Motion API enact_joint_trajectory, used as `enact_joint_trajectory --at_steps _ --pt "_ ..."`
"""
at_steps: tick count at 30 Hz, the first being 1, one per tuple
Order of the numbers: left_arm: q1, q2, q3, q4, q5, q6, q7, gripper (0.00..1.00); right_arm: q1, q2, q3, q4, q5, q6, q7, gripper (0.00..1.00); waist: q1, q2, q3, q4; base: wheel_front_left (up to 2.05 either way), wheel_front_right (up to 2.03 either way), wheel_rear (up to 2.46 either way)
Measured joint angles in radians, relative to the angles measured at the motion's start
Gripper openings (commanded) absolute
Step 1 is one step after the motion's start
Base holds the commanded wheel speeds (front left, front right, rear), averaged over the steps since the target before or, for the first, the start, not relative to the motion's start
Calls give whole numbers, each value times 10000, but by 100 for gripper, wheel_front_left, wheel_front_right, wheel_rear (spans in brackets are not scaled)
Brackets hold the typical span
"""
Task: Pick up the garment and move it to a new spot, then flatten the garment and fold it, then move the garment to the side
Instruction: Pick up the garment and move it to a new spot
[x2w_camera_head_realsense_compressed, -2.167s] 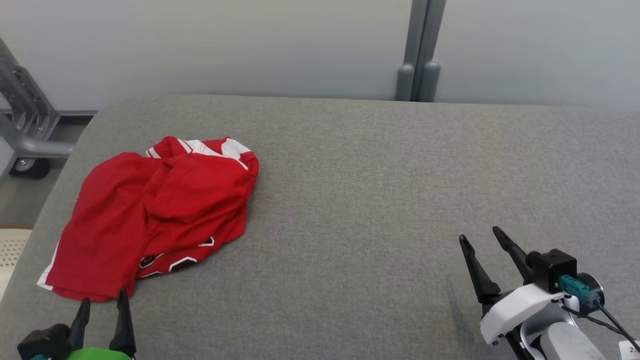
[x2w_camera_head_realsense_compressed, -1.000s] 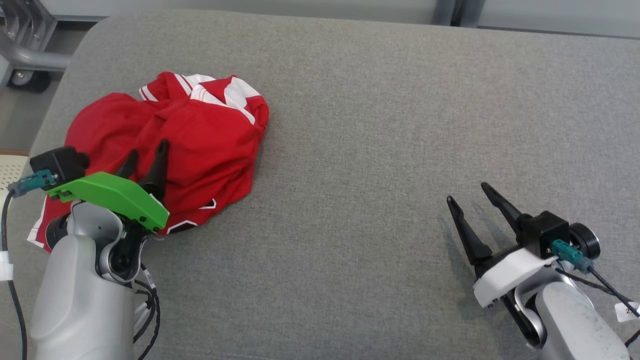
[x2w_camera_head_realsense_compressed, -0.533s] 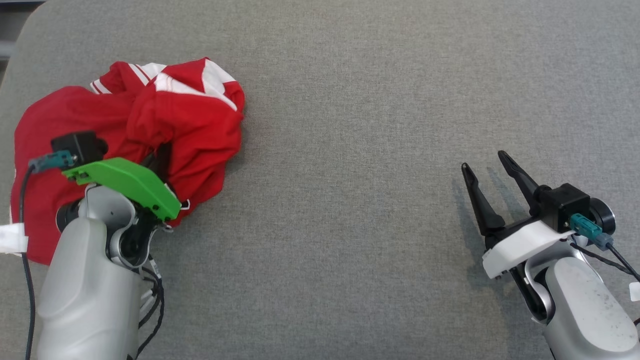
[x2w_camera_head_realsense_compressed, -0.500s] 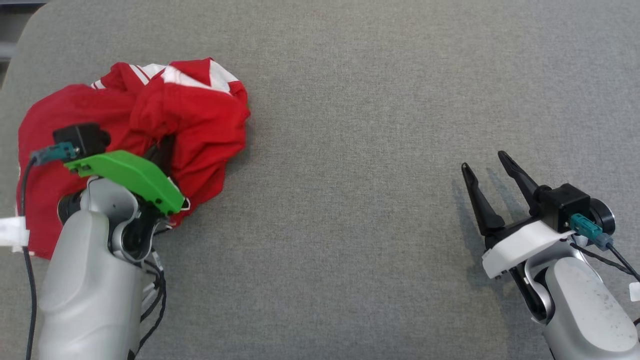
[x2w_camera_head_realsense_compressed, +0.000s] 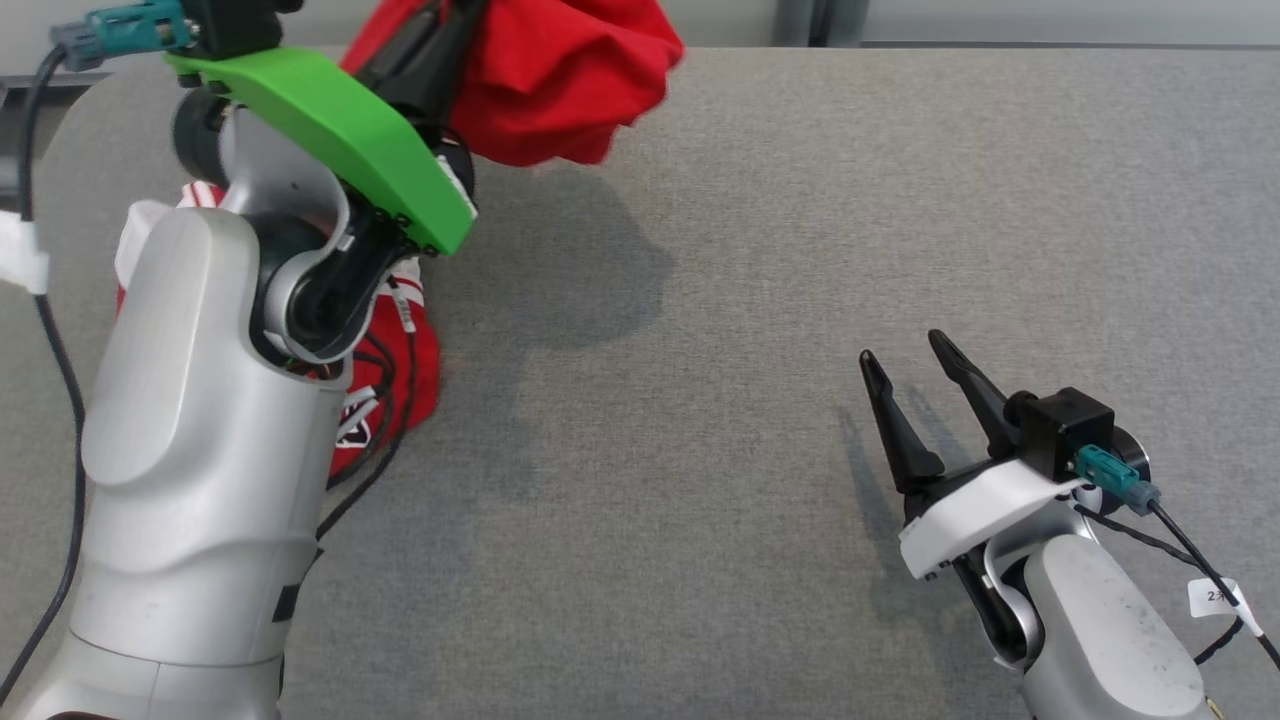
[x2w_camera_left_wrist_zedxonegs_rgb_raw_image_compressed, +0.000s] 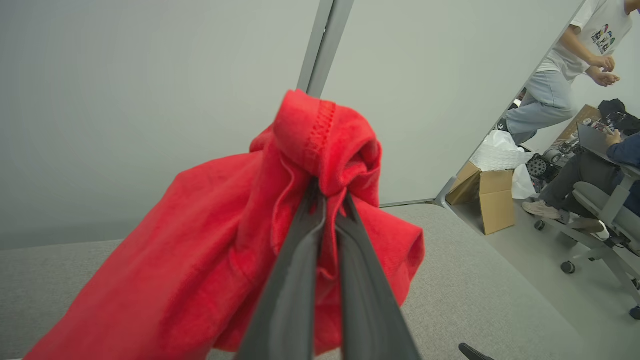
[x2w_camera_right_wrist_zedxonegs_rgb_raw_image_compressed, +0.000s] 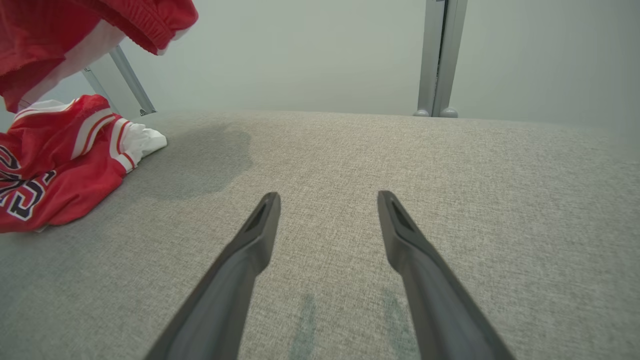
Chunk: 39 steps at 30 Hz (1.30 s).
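The garment (x2w_camera_head_realsense_compressed: 560, 70) is red with white panels. My left gripper (x2w_camera_left_wrist_zedxonegs_rgb_raw_image_compressed: 327, 195) is shut on a bunched fold of the garment (x2w_camera_left_wrist_zedxonegs_rgb_raw_image_compressed: 320, 145) and holds it up in the air. In the head view the left gripper (x2w_camera_head_realsense_compressed: 455, 25) is at the top left, with a separate red jersey resting on the table behind my forearm. That jersey lies at the left of the right wrist view. My right gripper (x2w_camera_head_realsense_compressed: 905, 360) hovers open at the lower right, far from the cloth. Nothing sits between its fingertips (x2w_camera_right_wrist_zedxonegs_rgb_raw_image_compressed: 327, 200).
A grey fabric-covered table (x2w_camera_head_realsense_compressed: 760, 250) spans the scene, backed by a pale wall with a grey post (x2w_camera_right_wrist_zedxonegs_rgb_raw_image_compressed: 440, 55). Beyond the table's right end the left wrist view shows a cardboard box (x2w_camera_left_wrist_zedxonegs_rgb_raw_image_compressed: 487, 197), a standing person (x2w_camera_left_wrist_zedxonegs_rgb_raw_image_compressed: 565, 80) and a seated person (x2w_camera_left_wrist_zedxonegs_rgb_raw_image_compressed: 595, 170).
My left gripper has shut on the garment and lifted it up off the table. The head camera has also shifted. My right gripper stays open where it was.
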Motion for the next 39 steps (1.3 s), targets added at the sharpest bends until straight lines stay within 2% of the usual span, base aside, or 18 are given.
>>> enact_joint_trajectory --at_steps 2,4,10,14,19,24,27,30,32,33,35,37,38,39 --pt "-8 -169 -188 -77 -612 0 537 0 0 109 27 4 71 0 0 100 0 0 -70 -178 0 0 0" --pt "-9 -155 -364 -123 -742 0 932 0 2 224 19 8 130 0 0 100 0 0 -132 -382 0 0 0" --pt "-21 -226 -351 -165 -2010 0 2111 0 308 270 -330 -27 307 -27 0 100 0 0 -268 -1095 0 0 0" --pt "103 -339 -1066 -190 -2374 0 2819 0 644 303 -844 -192 533 -380 0 100 0 0 -300 -1744 0 0 0" --pt "955 -399 -2029 -431 -2865 0 3162 0 967 332 -1154 -380 644 -560 0 100 0 1 -256 -2404 0 0 0" --pt "1230 -349 -2299 -1310 -4451 0 2474 0 1181 376 -1156 -407 644 -556 0 100 0 0 -167 -3072 0 0 0" --pt "1262 -353 -2065 -1496 -4265 12 1611 0 1189 405 -1041 -382 639 -529 0 100 0 1 -117 -3475 0 0 0" --pt "1693 -337 -1593 -1189 -3237 25 986 0 1185 420 -738 -196 629 -410 0 100 0 0 -85 -3882 0 0 0" --pt "2324 -274 -1672 -838 -2991 29 848 0 1185 479 -652 -132 617 -351 0 100 0 0 -77 -4146 0 0 0" --pt "2670 -255 -1845 -642 -2869 27 849 20 1186 483 -658 -132 617 -351 0 100 0 0 -75 -4266 0 0 0" --pt "3319 -213 -2151 -297 -2623 27 802 50 1185 476 -673 -132 591 -326 0 100 0 0 -79 -4460 0 0 0" --pt "3728 -84 -2431 -33 -2318 25 692 91 1185 468 -692 -140 525 -268 0 100 0 0 -94 -4564 0 0 0" --pt "3850 54 -2552 50 -2084 25 602 100 1181 464 -694 -146 493 -265 0 100 0 0 -101 -4561 0 0 0" --pt "3929 205 -2631 161 -1858 23 546 100 1172 466 -686 -157 445 -259 0 100 0 0 -105 -4537 0 0 0"
